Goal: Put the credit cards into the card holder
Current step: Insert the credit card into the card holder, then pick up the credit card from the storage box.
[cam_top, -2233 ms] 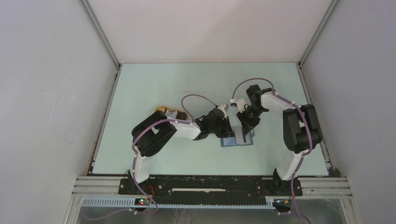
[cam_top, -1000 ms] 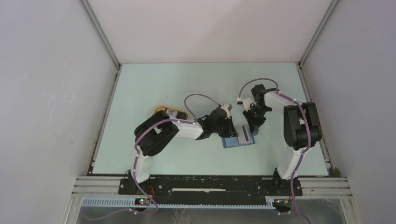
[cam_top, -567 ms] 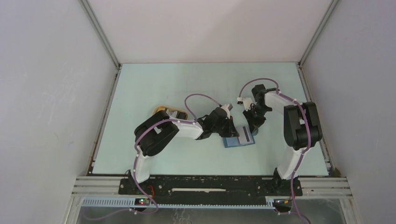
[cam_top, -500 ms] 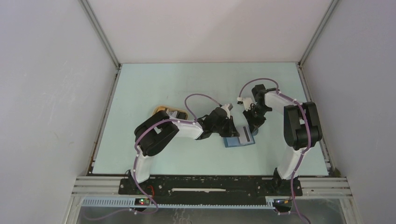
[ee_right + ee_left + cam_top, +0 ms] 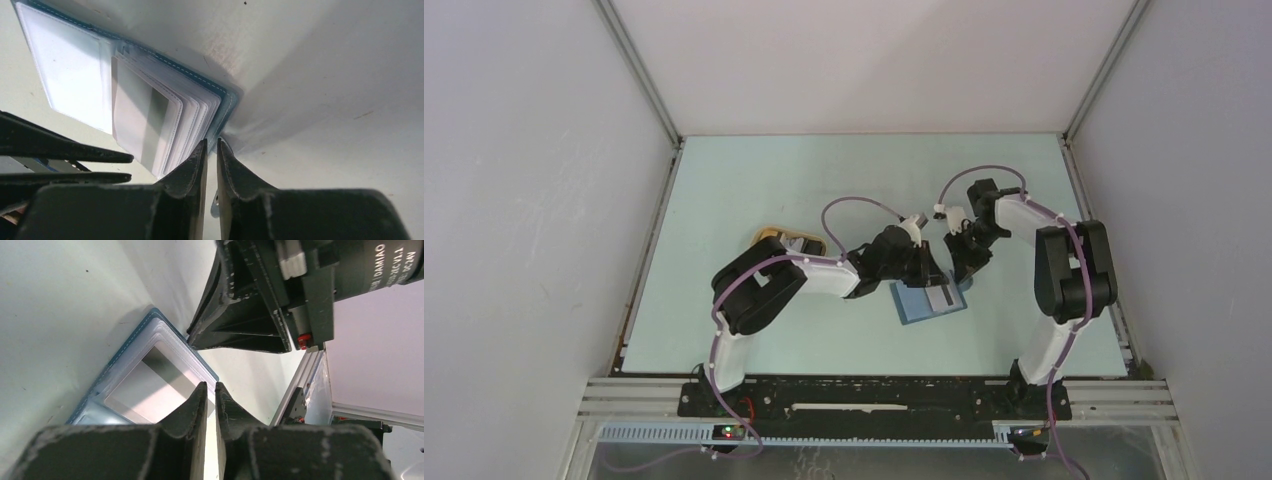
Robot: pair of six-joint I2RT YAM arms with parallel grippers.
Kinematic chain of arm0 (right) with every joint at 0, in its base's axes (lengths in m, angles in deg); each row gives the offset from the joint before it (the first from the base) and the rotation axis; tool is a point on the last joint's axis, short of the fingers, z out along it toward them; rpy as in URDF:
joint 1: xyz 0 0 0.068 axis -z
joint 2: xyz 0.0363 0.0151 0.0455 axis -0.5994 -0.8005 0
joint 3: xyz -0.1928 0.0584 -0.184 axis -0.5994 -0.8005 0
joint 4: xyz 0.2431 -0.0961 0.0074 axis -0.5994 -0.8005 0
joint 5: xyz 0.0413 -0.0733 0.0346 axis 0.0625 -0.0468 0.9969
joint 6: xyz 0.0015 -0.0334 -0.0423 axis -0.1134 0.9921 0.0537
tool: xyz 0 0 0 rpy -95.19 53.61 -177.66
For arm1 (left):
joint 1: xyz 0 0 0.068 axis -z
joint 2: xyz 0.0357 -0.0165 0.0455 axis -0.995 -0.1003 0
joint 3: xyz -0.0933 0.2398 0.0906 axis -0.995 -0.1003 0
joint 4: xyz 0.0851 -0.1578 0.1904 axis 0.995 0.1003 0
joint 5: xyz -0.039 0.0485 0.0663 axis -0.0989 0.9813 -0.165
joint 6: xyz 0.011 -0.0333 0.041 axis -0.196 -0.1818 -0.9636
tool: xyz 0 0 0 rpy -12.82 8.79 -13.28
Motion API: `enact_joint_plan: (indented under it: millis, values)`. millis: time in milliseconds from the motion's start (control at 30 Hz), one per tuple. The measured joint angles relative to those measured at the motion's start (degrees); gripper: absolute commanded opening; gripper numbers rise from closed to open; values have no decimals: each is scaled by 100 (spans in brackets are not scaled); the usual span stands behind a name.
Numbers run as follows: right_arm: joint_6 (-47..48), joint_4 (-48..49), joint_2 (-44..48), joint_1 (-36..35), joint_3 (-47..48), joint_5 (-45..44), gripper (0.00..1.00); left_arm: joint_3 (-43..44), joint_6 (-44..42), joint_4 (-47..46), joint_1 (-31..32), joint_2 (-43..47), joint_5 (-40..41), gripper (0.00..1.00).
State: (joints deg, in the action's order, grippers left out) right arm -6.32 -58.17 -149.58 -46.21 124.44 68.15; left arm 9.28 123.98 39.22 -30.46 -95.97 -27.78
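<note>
- The card holder (image 5: 921,303) lies open on the surface (image 5: 754,180) between the two arms. One grey card (image 5: 145,120) shows inside its top clear sleeve.
- Left gripper (image 5: 210,385): jaws almost pressed together, bare surface showing through the slit, nothing held. They hang just over the sleeve's rim; a dip here likely scrapes the plastic or drags the card out.
- Right gripper (image 5: 210,141): jaws likewise nearly closed, tips at the holder's teal edge. Cannot tell whether any cover is nipped between them. If so, a lift could flip the holder shut or tip the card loose.
- Both grippers crowd one small spot, close together; a careless swing risks a knock.
- Holder looks light and unpinned; any sideways nudge probably slides it.
- Tan tray (image 5: 776,238) sits well apart, to the left; contents too small to read.
</note>
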Motion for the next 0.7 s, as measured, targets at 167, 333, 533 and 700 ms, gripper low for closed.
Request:
enact_joint_plan:
  millis: [167,333,533,700]
  values:
    - [4,-15,302,142,-2,118,28,-24,-105,107,-55,186,22,19]
    - [20,-20,772,243,-7,219,32,-216,-516,420,-107,883,173,22]
    - [133,-20,1523,289,-20,549,34,-629,-1412,1078,-142,2124,680,24]
    - [299,33,2341,293,-26,1060,41,-1027,-2306,1759,-146,3373,1606,43]
